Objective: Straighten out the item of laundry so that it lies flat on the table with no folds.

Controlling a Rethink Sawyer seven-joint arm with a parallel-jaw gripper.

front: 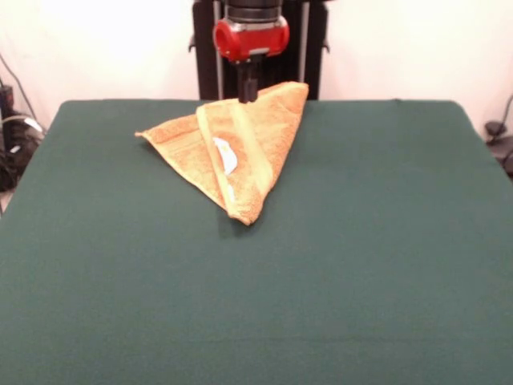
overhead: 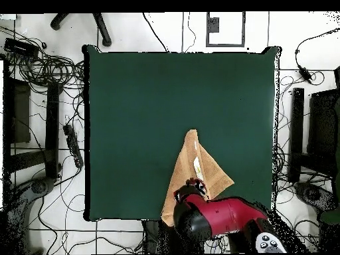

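The golden-orange towel [front: 240, 152] lies folded into a rough triangle near the far edge of the green table [front: 361, 241], its point toward the camera. A woven band and the small white label [front: 227, 157] show on the folded-over flap. My gripper [front: 248, 92] points straight down just above the towel's far edge, with the fingers together and holding no cloth. In the overhead view the towel [overhead: 199, 163] sits near the table's [overhead: 133, 119] bottom edge, and the red arm covers the gripper [overhead: 189, 194] and the towel's lower part.
The robot's black pedestal [front: 208, 56] stands just behind the table's far edge. Cables and dark equipment [overhead: 40, 133] lie on the floor to both sides of the table.
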